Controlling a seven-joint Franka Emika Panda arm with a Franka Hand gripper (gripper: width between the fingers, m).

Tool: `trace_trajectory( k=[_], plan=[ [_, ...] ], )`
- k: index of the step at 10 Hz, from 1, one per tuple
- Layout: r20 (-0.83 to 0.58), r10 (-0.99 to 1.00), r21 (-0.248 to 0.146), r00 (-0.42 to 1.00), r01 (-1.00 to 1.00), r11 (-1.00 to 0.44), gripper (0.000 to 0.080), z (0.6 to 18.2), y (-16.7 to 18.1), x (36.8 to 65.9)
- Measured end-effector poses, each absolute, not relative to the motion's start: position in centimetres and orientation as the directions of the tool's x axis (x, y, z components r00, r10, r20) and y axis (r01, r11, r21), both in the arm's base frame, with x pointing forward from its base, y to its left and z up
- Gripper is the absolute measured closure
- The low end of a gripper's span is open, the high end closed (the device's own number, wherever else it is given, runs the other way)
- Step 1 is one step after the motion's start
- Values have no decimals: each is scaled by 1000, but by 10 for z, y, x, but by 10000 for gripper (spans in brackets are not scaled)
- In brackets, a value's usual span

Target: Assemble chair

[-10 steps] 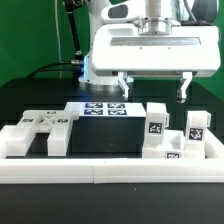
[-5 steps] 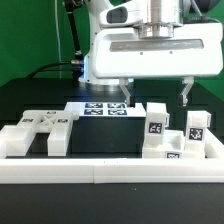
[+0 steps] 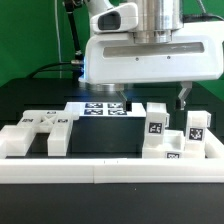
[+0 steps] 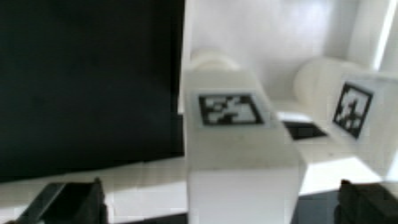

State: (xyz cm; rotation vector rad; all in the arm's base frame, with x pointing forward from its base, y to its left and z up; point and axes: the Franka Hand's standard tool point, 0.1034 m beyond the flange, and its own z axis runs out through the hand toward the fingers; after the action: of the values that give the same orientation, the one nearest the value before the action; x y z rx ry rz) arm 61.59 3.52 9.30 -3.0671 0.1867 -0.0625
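Risk of a fingertip coming down on top of the tall block (image 3: pixel 156 124) instead of beside it, if lowered off-centre; likely then to shove the whole joined piece at the exterior view's right; upright by the look, but part of a wider piece, so not easily toppled; possible too to close askew and twist it. Tool (image 3: pixel 150 94) spread wide, holding nothing, touching nothing; hanging above the blocks, lined up from the wrist view with one block between the fingertips (image 4: pixel 68 200). Notched bars (image 3: pixel 35 135) lying on the table (image 3: pixel 110 142) at the exterior view's left, near the front border rail (image 3: pixel 100 172); marker board (image 3: pixel 104 108) farther back.
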Motion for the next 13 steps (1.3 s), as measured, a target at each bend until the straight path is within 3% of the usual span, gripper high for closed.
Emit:
trace_trajectory(
  k=[4,6,7,8,13],
  plan=[
    [34,-121,-66,992,-119,-991,151,85,36,615],
    [33,-121,-66,992,-119,-991,414,85,37,615],
    [33,-136,-67,990,-133,-989,414,85,36,615],
    [31,-154,-67,988,-152,-986,509,85,36,615],
    [20,-532,-81,847,-529,-845,509,85,42,614]
  ],
)
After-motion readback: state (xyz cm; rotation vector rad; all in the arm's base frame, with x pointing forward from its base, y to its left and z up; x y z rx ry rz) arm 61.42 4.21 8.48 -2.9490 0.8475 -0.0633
